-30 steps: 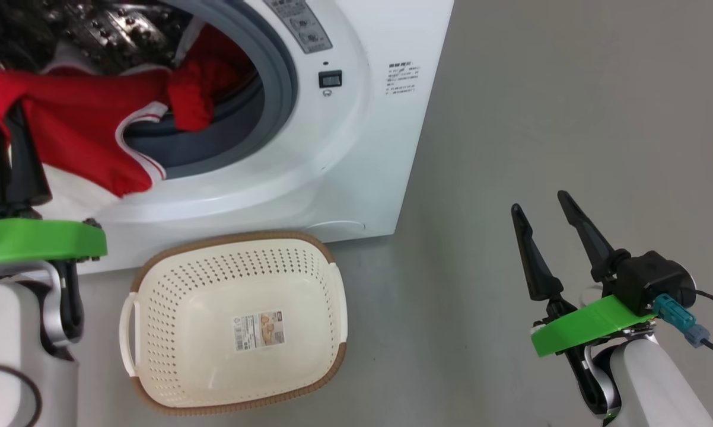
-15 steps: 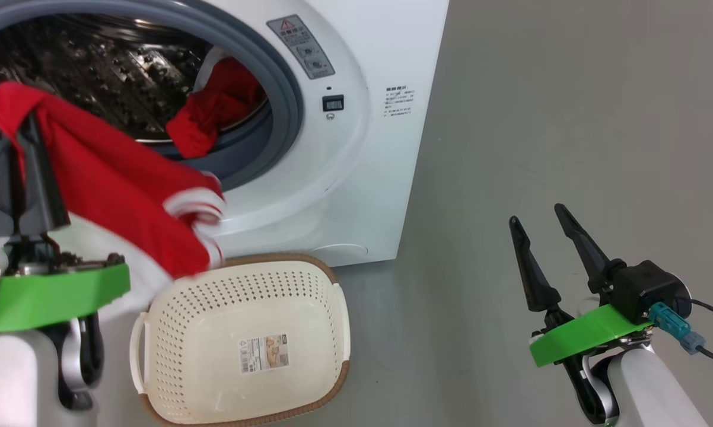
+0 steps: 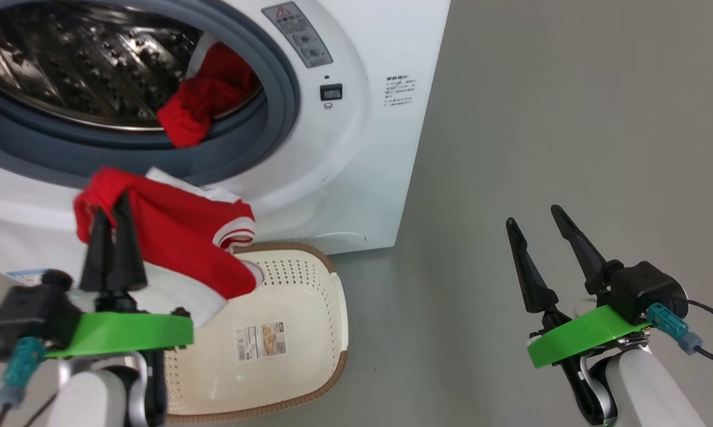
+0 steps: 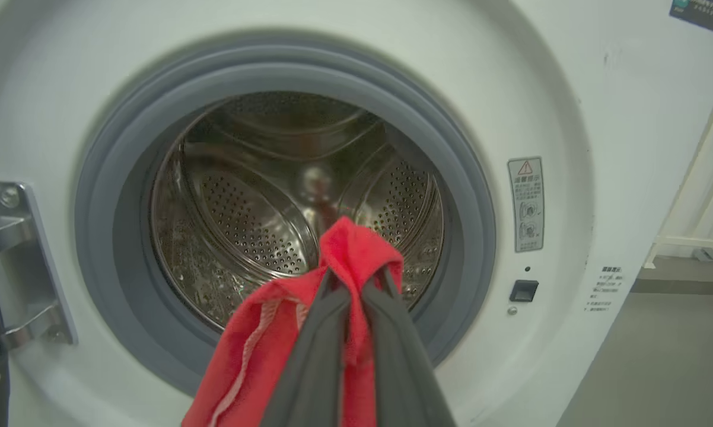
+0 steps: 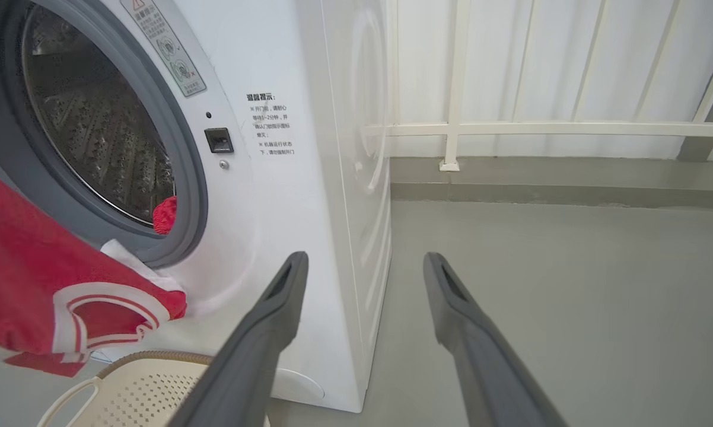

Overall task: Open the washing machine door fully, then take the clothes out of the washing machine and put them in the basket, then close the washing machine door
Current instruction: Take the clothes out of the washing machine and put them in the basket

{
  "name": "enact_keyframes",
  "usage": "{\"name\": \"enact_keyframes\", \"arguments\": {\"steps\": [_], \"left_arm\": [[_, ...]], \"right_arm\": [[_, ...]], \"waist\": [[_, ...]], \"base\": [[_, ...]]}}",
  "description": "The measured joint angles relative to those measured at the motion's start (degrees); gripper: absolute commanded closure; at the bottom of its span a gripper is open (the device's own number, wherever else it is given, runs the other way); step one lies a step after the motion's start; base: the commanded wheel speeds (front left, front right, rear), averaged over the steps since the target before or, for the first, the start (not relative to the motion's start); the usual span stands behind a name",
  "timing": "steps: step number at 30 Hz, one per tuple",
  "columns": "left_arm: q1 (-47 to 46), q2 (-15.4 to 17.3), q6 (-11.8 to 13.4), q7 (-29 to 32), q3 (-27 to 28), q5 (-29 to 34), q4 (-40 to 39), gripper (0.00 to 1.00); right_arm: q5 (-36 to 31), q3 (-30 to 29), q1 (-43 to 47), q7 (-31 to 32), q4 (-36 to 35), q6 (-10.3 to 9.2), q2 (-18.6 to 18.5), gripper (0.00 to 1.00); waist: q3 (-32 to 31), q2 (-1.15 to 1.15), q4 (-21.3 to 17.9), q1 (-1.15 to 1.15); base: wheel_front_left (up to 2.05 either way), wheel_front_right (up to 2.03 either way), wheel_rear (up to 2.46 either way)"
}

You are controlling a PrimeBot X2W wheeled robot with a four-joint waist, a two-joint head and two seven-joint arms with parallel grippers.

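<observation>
Head view: my left gripper (image 3: 111, 204) is pinched almost closed on one bright red soft garment with white trim (image 3: 178, 237), which hangs over the 10 o'clock rim of the single cream perforated plastic basket (image 3: 340, 308). My right gripper (image 3: 533, 216), at 4 o'clock, stands wide and holds nothing. A second red garment (image 3: 199, 104) lies in the mouth of the one big white front-loading washing machine (image 3: 362, 166), at 10 o'clock.
</observation>
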Motion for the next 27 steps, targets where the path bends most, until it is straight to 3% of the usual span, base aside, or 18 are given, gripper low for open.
{"name": "enact_keyframes", "arguments": {"steps": [11, 27], "left_arm": [[-0.85, -1.81, -1.47, -1.13, -2.05, -1.98, 13.35, 1.00], [-14.18, -2.54, -9.59, -1.20, -2.04, -8.01, 47.04, 1.00]], "right_arm": [[0.00, -0.34, -0.79, 0.00, -0.12, 0.00, 0.00, 0.00], [0.09, -0.30, -4.24, 0.00, -0.44, 0.00, 0.01, 0.00]], "waist": [[4.22, 0.00, -0.02, 0.00], [11.02, 0.00, -0.92, 0.00]], "base": [[0.00, 0.00, 0.00], [0.00, 0.00, 0.00]]}}
